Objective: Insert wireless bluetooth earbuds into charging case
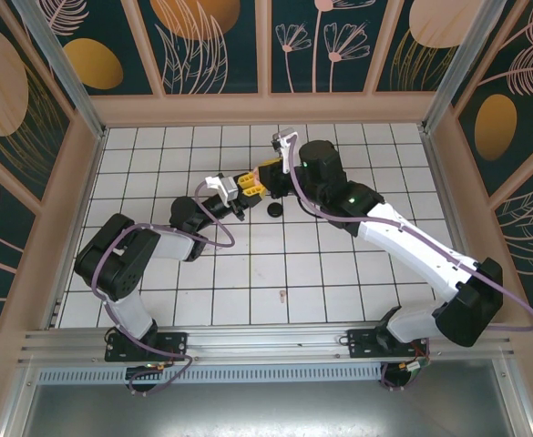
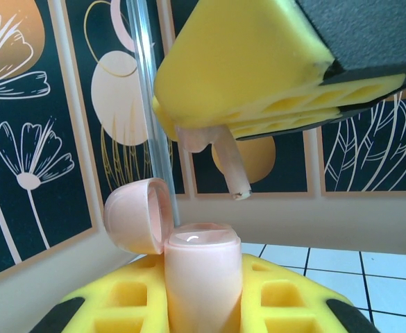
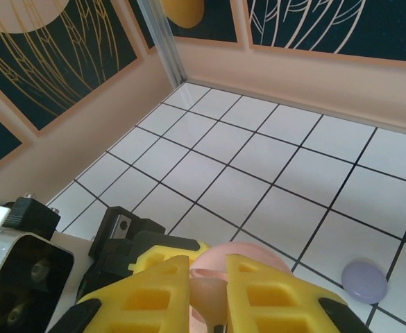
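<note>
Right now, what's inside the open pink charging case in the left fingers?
The pink charging case hides its interior behind its near wall; its round lid stands open. A pink stemmed earbud hangs above the rim, in the right yellow fingers, not inside.

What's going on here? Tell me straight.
The left end effector holds an open pink charging case upright, lid tipped back. The right end effector hangs above it, pinching a pink earbud with its stem pointing down toward the case. The earbud is not yet seated.

Overhead looks down; close wrist cams share pink case.
</note>
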Robot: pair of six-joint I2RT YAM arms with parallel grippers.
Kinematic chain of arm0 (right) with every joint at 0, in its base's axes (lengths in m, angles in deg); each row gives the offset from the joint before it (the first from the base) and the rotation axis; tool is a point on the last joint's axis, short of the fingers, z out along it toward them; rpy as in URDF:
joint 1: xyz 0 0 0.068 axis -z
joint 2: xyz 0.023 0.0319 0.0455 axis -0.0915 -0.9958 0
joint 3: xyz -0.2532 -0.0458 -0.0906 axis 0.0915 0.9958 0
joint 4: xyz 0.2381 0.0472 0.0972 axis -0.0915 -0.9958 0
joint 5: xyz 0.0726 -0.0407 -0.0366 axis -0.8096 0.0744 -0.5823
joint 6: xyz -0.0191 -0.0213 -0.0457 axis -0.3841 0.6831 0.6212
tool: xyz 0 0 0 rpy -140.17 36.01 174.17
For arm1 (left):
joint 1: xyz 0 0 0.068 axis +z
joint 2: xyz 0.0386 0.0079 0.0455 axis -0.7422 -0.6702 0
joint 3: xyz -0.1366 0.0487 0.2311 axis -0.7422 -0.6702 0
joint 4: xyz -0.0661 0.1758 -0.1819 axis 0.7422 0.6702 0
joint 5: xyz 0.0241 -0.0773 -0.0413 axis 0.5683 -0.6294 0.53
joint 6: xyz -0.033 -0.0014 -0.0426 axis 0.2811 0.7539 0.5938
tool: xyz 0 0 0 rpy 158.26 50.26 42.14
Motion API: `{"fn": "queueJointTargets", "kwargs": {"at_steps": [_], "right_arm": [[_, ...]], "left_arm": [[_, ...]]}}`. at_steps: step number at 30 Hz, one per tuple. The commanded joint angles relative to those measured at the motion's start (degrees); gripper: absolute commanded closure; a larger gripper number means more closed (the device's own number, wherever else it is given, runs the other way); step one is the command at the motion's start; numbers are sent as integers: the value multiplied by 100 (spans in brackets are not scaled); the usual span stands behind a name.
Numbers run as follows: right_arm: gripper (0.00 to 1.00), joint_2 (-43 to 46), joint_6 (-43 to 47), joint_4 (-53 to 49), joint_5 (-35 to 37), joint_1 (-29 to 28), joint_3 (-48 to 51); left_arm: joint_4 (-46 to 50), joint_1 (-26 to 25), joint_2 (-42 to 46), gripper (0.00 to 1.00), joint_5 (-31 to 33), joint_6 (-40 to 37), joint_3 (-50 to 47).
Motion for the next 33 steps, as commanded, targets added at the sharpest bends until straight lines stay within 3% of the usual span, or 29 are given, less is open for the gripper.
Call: {"fn": "queueJointTargets", "kwargs": {"at_steps": [1, 23, 33], "right_arm": [[84, -57, -49, 117, 104, -44, 42], [86, -137, -34, 3, 192, -86, 138], [87, -146, 28, -42, 740, -217, 328]], "left_arm": [[-722, -51, 174, 100, -148, 124, 123], [-615, -96, 464, 100, -196, 143, 169], [-543, -129, 535, 100, -209, 134, 206]]}}
